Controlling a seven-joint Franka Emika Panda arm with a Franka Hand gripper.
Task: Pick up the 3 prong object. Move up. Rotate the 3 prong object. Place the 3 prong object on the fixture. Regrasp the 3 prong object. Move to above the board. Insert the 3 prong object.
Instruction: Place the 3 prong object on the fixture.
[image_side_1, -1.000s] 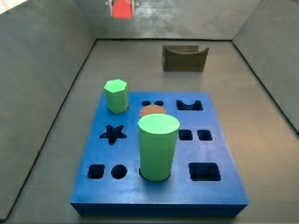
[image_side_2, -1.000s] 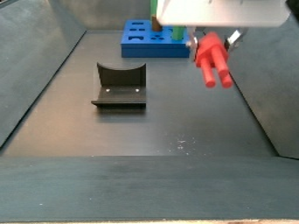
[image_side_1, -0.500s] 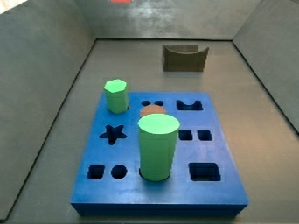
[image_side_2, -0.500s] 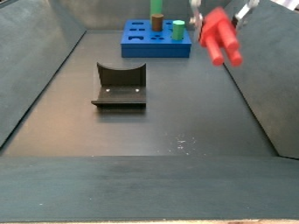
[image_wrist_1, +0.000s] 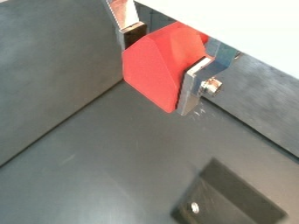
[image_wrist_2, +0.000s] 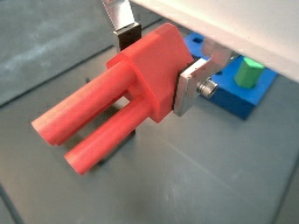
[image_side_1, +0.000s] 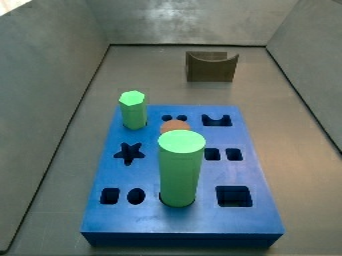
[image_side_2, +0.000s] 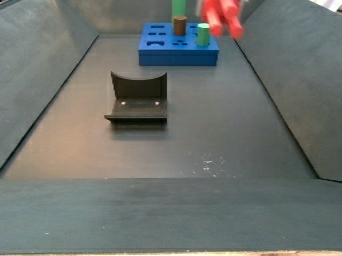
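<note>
Gripper: the gripper (image_wrist_2: 155, 63) is up high, and its two silver fingers (image_wrist_2: 191, 86) squeeze the 3 prong object (image_wrist_2: 117, 105) from both sides.
Jaws: closed tight on the red block end; the prongs stick out past the fingertips.
Red piece: in a side view only its blurry red tip (image_side_2: 221, 14) shows, at the top edge.
Step now: I think it is the move up or the turn. Keep the squeeze firm and turn slowly, so the piece does not slip.
Fixture: the fixture (image_side_2: 136, 98) sits on the floor (image_side_2: 201, 140), far below the jaws, with its notch empty.
Board: the board (image_side_1: 185, 180) is far from the jaws.
In the way: the tall green cylinder (image_side_1: 181, 167) and the green hexagonal peg (image_side_1: 132, 109) stand up from the board. The grey walls (image_side_1: 60, 100) are close too.
</note>
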